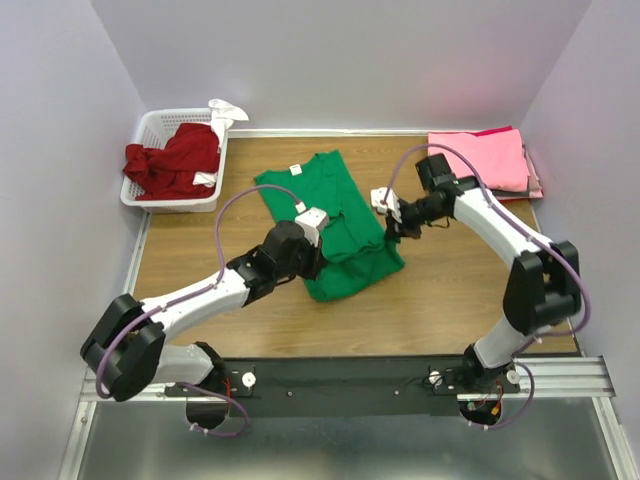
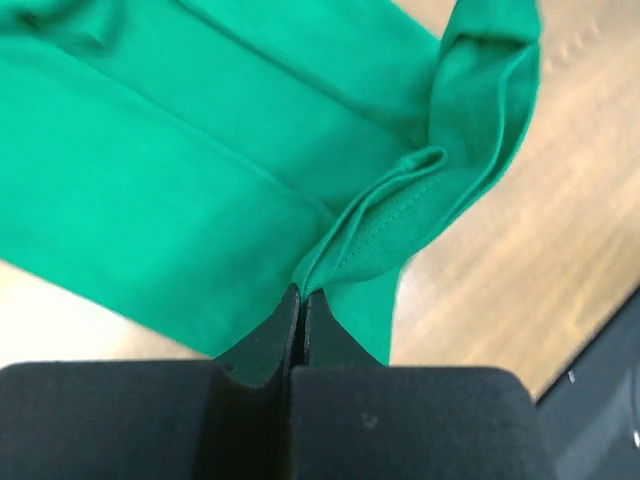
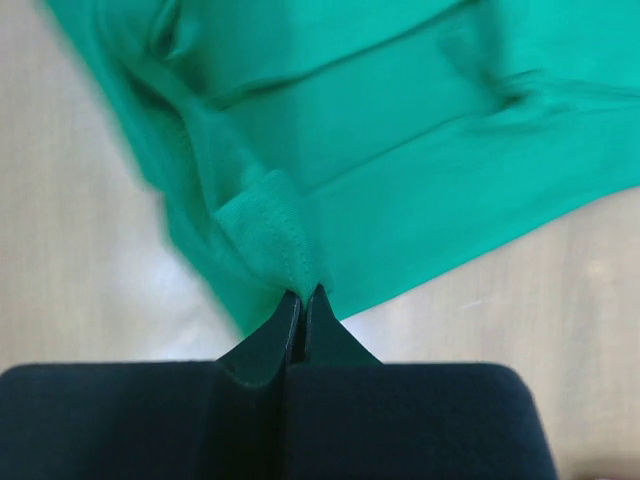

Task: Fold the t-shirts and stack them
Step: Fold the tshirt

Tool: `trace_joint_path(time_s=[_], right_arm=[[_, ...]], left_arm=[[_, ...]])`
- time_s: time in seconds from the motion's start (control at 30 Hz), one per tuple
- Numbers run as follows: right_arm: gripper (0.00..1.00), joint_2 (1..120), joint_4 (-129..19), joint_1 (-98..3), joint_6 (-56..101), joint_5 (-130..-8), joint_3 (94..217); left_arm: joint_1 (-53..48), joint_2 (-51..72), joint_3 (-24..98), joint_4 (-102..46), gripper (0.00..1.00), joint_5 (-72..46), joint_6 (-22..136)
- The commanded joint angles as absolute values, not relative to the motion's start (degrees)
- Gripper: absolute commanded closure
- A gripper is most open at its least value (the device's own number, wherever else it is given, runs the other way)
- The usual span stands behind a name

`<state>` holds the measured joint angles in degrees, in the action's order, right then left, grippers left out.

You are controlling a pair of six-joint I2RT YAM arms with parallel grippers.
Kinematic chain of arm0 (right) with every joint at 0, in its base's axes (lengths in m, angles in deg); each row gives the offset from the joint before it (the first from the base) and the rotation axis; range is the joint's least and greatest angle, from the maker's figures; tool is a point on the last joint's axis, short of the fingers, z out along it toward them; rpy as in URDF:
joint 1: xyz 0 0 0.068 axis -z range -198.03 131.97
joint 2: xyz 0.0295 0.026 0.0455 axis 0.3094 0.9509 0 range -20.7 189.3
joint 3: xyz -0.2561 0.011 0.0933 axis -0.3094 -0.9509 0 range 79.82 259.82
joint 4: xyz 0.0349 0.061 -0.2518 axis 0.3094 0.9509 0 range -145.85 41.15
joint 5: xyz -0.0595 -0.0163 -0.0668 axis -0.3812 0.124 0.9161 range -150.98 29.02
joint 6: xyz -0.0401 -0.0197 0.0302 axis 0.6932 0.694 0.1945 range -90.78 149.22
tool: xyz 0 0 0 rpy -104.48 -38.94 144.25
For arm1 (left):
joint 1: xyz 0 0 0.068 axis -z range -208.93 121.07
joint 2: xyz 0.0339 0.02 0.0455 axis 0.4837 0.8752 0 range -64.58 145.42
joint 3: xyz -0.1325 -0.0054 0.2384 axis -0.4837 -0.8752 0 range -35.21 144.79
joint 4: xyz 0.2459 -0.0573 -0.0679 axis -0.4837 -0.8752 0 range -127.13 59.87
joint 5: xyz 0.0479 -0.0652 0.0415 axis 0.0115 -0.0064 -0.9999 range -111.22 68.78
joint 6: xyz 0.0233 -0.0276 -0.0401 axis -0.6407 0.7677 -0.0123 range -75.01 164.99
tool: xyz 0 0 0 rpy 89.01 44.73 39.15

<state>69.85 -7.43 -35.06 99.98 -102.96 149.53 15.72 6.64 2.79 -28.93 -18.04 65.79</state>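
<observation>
The green t-shirt point(image 1: 320, 190) lay partly folded mid-table point(image 1: 450, 300). The left gripper point(image 2: 302, 298) had its fingers pinched tight on a hemmed fold, and the right gripper point(image 3: 303, 298) nipped another hemmed edge. A dark red shirt point(image 1: 175, 160) filled the basket point(image 1: 150, 125) far left; pink shirts point(image 1: 480, 160) were stacked far right.

Green t-shirt point(image 1: 315, 195), red t-shirt point(image 1: 180, 155), basket point(image 1: 152, 128): one each

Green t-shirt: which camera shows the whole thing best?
The top external view: it shows almost the whole green t-shirt. The wrist views show only close-up patches, where the left hand and the right hand each pinch a folded edge.
</observation>
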Motion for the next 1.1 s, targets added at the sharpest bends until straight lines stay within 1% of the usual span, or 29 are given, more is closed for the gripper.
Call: trace_joint_path(time_s=[0.0,0.07,0.2,0.4,0.67,1.07], right_arm=[[1.0,79.2,-13.4,-36.2,91.3,-99.9,160.2],[1.0,85.1,-13.8,-36.6,89.3,-98.3,166.9],[1.0,93.4,-14.1,-36.9,84.3,-96.4,176.5],[1.0,101.2,-14.8,-37.8,79.3,-95.8,185.0],[1.0,107.2,-15.9,-38.9,73.7,-94.8,191.5],[0.99,110.4,-16.6,-40.0,70.6,-91.7,194.8]], left_arm=[[10.6,9.9,6.9,-26.6,1.0,-15.4,62.7],[7.2,12.2,8.8,-26.3,1.0,-14.5,61.7],[2.5,16.8,12.9,-27.4,1.0,-12.3,60.1],[-2.5,23.3,18.8,-29.9,1.0,-11.0,58.2],[-5.1,29.0,22.3,-32.4,1.0,-9.6,57.0],[-6.2,29.9,23.2,-34.7,1.0,-11.7,56.9]])
